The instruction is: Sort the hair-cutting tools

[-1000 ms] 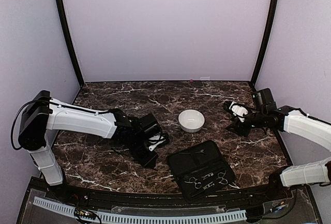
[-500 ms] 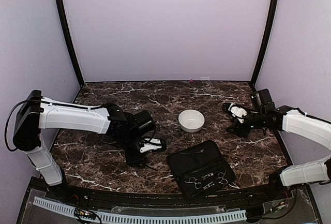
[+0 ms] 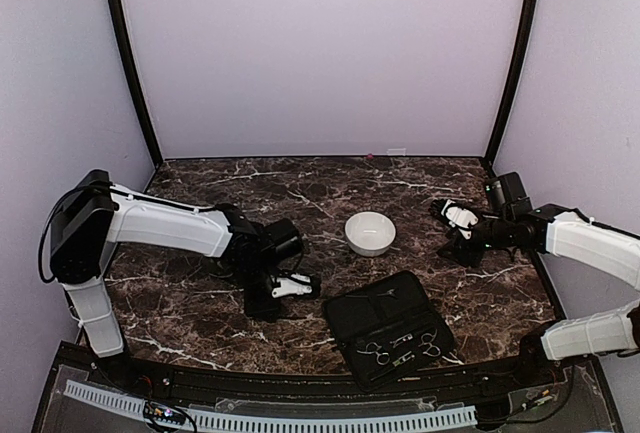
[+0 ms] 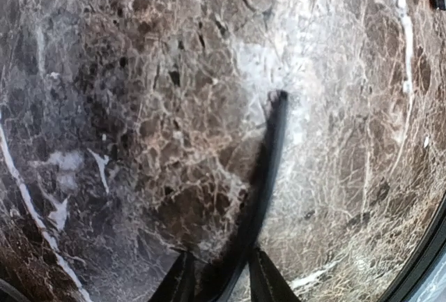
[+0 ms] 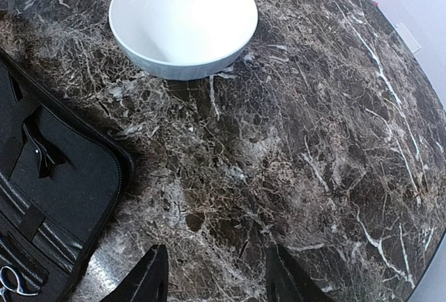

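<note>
My left gripper (image 3: 264,303) points down at the marble table (image 3: 190,303), left of the black case (image 3: 388,325). In the left wrist view it (image 4: 219,281) is closing on a thin dark stick-like tool (image 4: 268,148) that juts out over the marble. Silvery scissors (image 3: 378,354) and a second pair (image 3: 431,343) lie strapped in the open case. A scissor ring shows in the right wrist view (image 5: 8,281). My right gripper (image 3: 455,221) is open and empty, low over bare marble right of the white bowl (image 3: 370,233); its fingers (image 5: 150,277) frame marble.
Only one white bowl shows; it is empty in the right wrist view (image 5: 182,19). The case's flap (image 5: 56,176) lies just left of my right gripper. Purple walls enclose the table, and dark posts (image 3: 128,63) stand at the back corners.
My left gripper has drawn back toward the near left, away from the bowl, and turned downward over the dark tool. The right arm has barely moved.
</note>
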You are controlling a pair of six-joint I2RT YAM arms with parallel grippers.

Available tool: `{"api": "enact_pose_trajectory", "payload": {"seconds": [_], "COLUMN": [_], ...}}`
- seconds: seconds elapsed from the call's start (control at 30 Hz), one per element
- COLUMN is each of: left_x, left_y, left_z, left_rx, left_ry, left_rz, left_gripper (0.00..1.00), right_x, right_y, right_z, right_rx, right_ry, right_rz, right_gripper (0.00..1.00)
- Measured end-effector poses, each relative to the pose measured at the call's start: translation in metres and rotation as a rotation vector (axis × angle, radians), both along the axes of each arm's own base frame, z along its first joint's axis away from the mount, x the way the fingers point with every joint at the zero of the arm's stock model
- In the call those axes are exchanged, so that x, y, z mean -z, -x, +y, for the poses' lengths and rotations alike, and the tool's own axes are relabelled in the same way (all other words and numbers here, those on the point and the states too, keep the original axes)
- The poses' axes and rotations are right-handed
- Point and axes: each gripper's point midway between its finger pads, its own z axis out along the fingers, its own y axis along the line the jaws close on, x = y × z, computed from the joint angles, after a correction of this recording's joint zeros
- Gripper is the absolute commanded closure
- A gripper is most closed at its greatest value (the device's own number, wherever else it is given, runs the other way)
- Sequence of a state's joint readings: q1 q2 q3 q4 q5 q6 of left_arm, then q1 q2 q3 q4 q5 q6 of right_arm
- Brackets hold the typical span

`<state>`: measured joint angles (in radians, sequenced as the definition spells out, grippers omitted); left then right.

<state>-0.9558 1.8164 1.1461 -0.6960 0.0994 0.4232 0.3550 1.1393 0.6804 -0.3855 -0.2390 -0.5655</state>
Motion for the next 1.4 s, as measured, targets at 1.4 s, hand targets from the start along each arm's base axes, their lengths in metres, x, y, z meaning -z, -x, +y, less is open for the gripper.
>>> {"api": "enact_pose_trajectory", "payload": {"seconds": [1.4], "left_x": [-0.039], "left_y": [0.023], "left_z": [-0.151], "left_rx": [-0.168], "left_ry": [0.121], "left_rz": [0.045], "left_gripper": [1.0], "right_x": [0.02], "right_y": [0.001], "right_z": [-0.001], "right_rx": [-0.002], "right_ry": [0.026], "right_rz": [0.066], "right_gripper": [0.52]}}
